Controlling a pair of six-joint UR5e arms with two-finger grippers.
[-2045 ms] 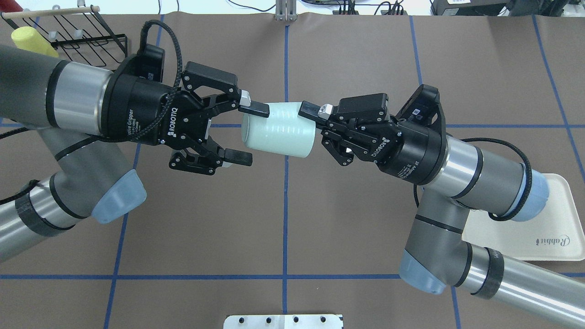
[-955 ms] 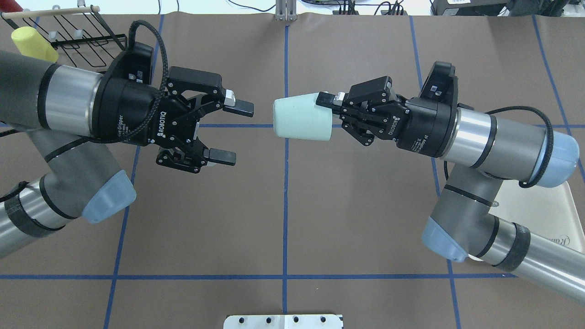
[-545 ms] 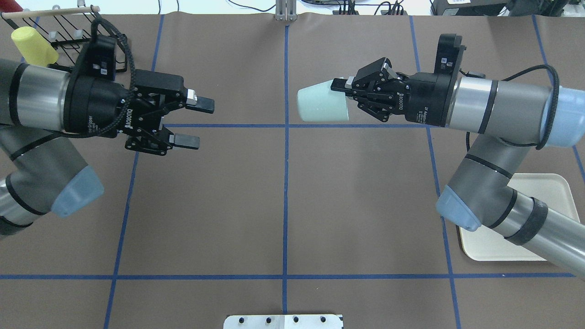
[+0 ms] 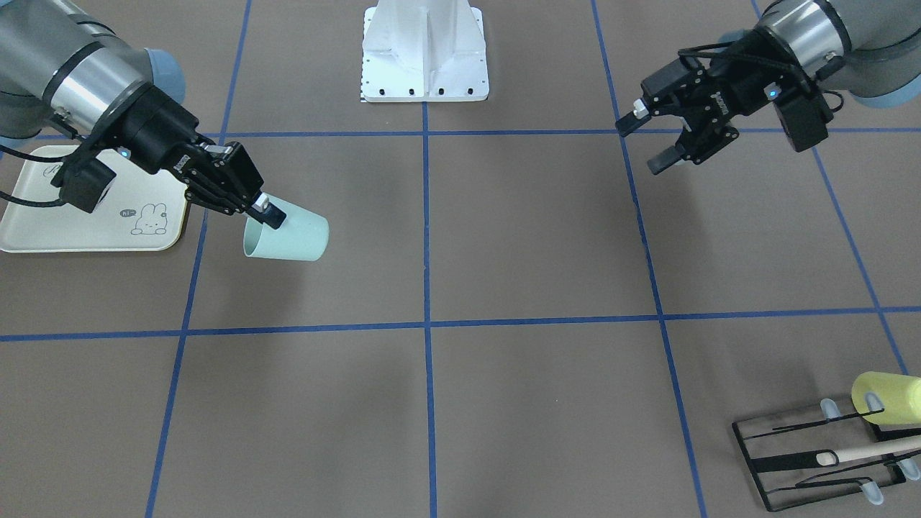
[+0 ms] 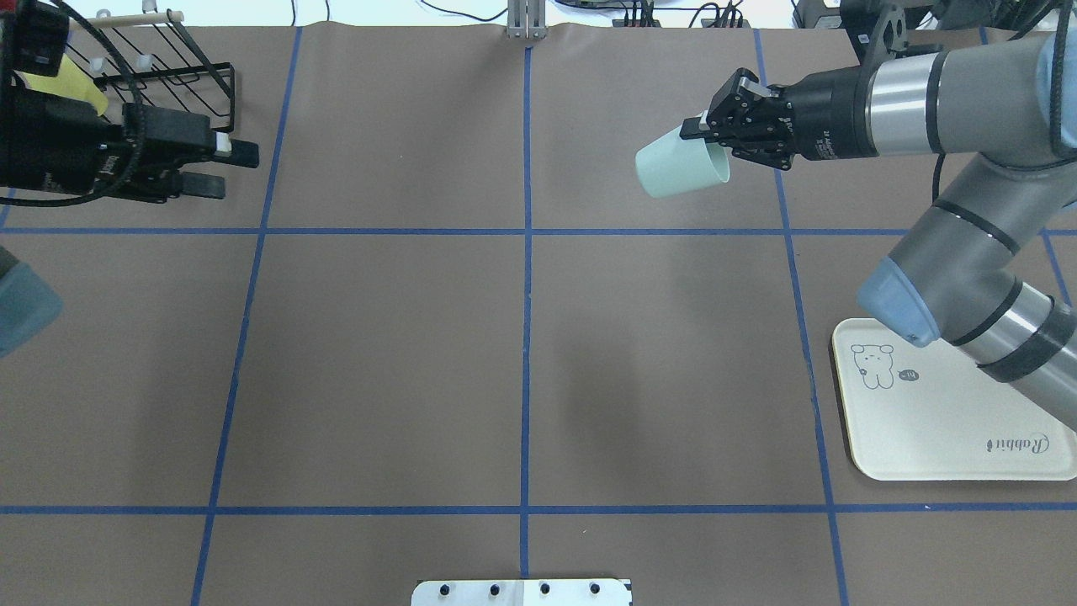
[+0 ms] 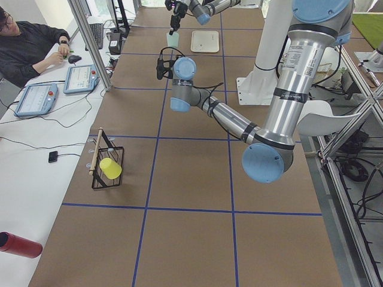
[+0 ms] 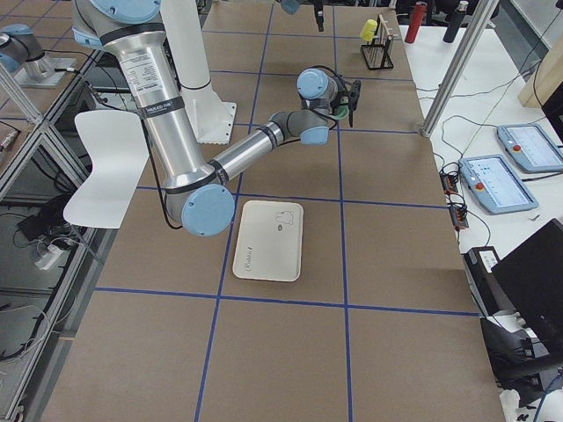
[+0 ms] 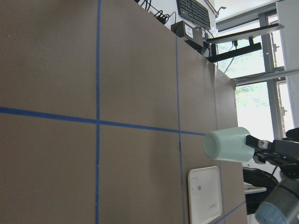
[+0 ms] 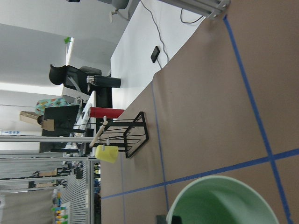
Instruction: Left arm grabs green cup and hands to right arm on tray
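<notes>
At the tray (image 5: 942, 421), one cream unit lies flat on the bench (image 5: 379, 353), its bunny drawing and script uncovered.

Count: two arms, two claws, two cups, one tray, one wire rack, one white base plate.

Right claw (image 4: 268, 214): clamped on the rim of the green cup (image 5: 677, 168). The cup is carried on its side in the air. It is off the tray, beyond the tray's edge toward the middle of the bench, with its mouth turned back toward the tray.

Left claw (image 4: 640, 147): jaws apart, holding nothing, well apart from the tray at the opposite end of the bench.

Other items: yellow cup (image 4: 888, 397) sits on the black wire rack (image 4: 784, 460), at the bench corner farthest from the tray. White base plate (image 4: 424, 50) is at the robot's edge, between the tray's end and the rack's end.

Obstruction: in the overhead view the right arm's (image 5: 968, 278) elbow and forearm cross above one corner of the tray.
</notes>
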